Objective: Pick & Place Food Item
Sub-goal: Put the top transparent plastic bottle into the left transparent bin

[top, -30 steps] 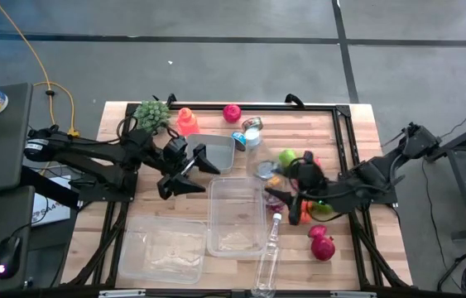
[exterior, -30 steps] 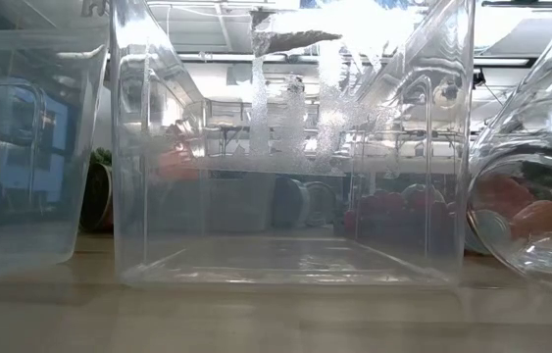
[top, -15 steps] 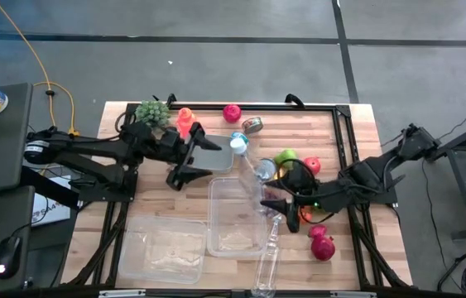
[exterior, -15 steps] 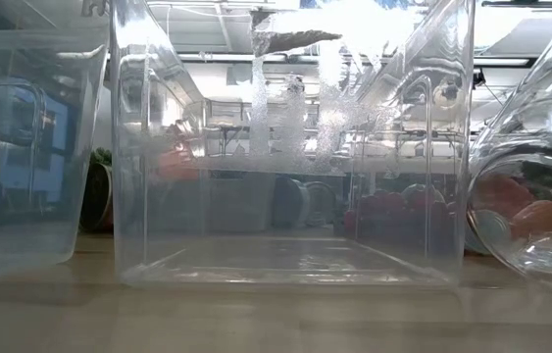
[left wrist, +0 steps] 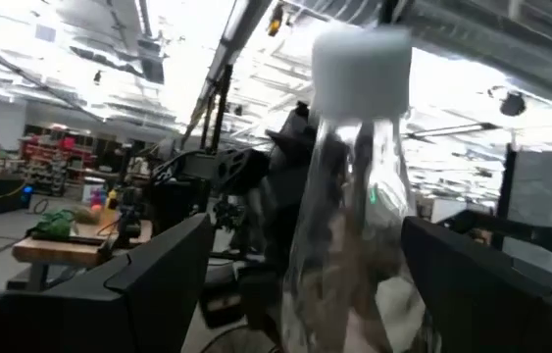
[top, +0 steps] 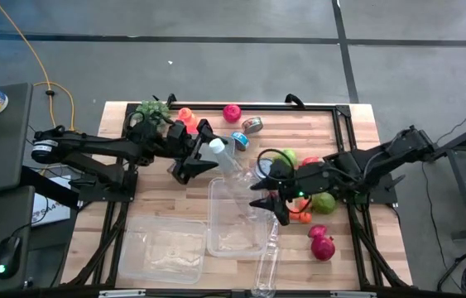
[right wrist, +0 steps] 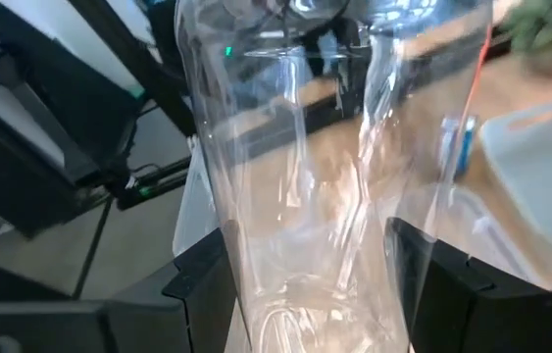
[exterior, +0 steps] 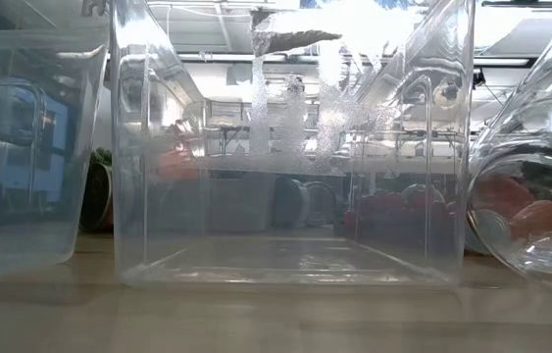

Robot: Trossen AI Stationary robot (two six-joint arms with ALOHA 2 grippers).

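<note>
A clear plastic bottle (top: 237,165) with a white cap (top: 216,146) hangs tilted above the table's middle, cap toward the left. My right gripper (top: 267,199) is shut on its lower body, which fills the right wrist view (right wrist: 295,196). My left gripper (top: 198,156) stands open at the cap end. In the left wrist view its two fingers (left wrist: 158,284) flank the bottle's upper part (left wrist: 349,216) with a gap on the left side only. Toy foods lie about: a green bunch (top: 151,112), an orange piece (top: 184,118), a pink fruit (top: 231,112), a red fruit (top: 322,247). My right gripper pinches the bottle's lower body (right wrist: 256,245) between its two fingers, which lie across the bottle. It comes at the bottle from the table's right side, slanting a little downward. The bottle is lifted clear of the table and tilted, its cap end toward my left gripper.
A tall clear tub (top: 237,217) stands under the bottle, and a wider clear tub (top: 162,252) sits at the near left. A second clear bottle (top: 267,258) lies at the near edge. A can (top: 252,124) and green fruits (top: 324,201) sit further right.
My right gripper has carried the bottle toward the table's left and tipped it, so the cap has swung over to my left gripper. My left gripper has gone a little toward the far edge and rolled; its fingers now flank the bottle.
</note>
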